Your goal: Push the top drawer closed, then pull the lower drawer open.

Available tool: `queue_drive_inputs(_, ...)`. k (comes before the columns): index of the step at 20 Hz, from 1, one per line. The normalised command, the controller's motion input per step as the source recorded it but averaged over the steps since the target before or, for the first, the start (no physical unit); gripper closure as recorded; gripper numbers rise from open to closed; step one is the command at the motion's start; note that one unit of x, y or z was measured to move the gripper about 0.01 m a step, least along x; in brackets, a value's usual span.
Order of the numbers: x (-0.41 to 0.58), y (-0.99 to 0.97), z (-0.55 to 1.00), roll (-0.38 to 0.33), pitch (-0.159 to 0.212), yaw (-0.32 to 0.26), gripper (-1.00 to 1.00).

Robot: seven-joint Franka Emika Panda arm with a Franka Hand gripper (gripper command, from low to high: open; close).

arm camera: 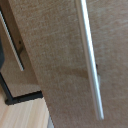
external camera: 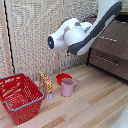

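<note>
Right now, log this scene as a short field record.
arm: white Franka arm reaching toward the drawer unit
end effector: partly in view
top drawer: silver bar handle close in the wrist view
lower drawer: front looks shut
floor items: red basket, pink mug, red bowl

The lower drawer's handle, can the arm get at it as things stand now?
Probably yes. The lower drawer faces open floor, and the pink mug and red basket sit well off toward the exterior view's left. The gripper itself is partly in sight.
</note>
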Motion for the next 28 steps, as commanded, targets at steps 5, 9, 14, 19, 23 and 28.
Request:
queue_drive_inputs(5, 0.0, -0.51, 0.37, 0.045, 0.117, -0.019, -1.0)
queue_drive_inputs(9, 0.007, -0.47, 0.33, 0.0, 0.19, -0.008, -1.0)
queue_drive_inputs(14, 0.028, -0.34, 0.13, 0.0, 0.142, -0.006, 1.0)
queue_drive_inputs(19, 0.013, -0.01, -0.02, 0.003, 0.012, 0.0, 1.0)
queue_drive_inputs(23, 0.012, 0.01, 0.0, -0.017, 0.039, 0.042, 1.0)
queue_drive_inputs(28, 0.144, 0.01, 0.04, -0.148, 0.005, 0.003, 1.0)
